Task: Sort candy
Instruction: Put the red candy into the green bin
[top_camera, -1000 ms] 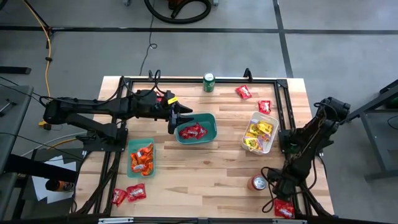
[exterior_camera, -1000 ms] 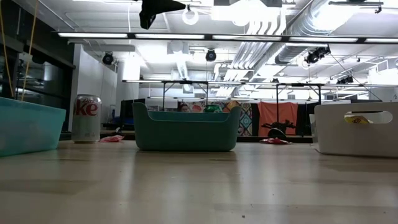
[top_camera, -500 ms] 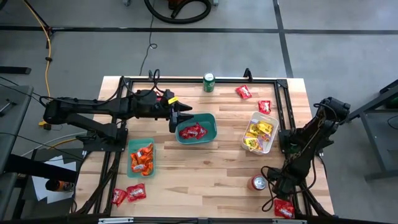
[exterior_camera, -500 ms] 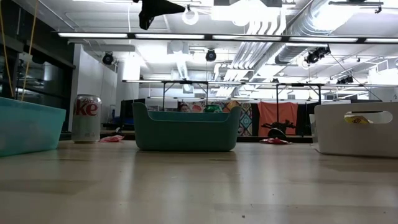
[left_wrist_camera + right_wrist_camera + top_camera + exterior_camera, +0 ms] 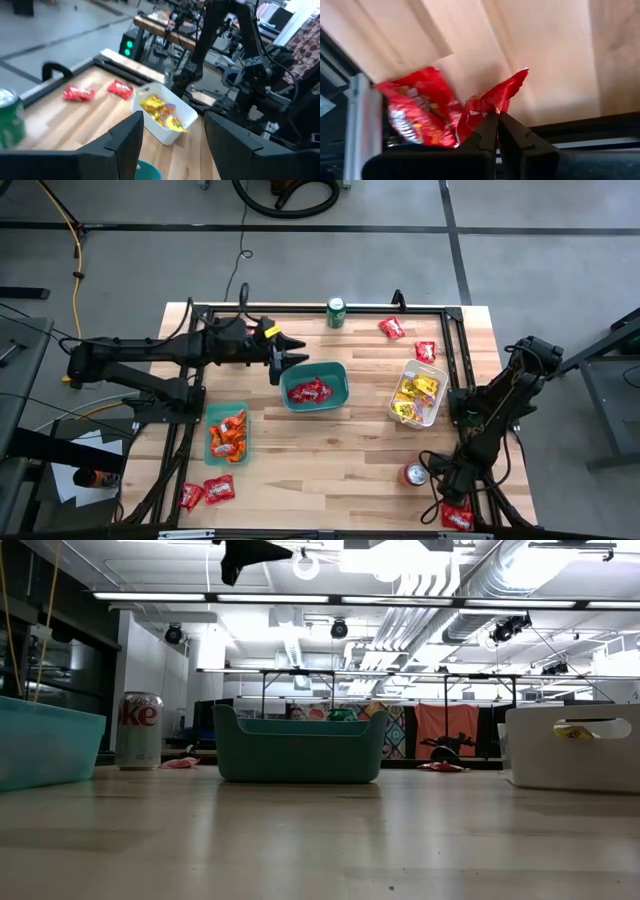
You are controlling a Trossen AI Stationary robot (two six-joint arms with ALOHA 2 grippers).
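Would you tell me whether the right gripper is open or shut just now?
Shut: the right gripper pinches a red candy packet, its fingertips together on the wrapper.

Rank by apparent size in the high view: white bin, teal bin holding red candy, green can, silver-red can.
1. Teal bin and white bin: look about alike, no clear ranking.
2. Green can and silver-red can: both far smaller, also about alike.

left gripper (image 5: 283,360) raised, jaws apart | right gripper (image 5: 497,116) low, jaws seemingly pinched
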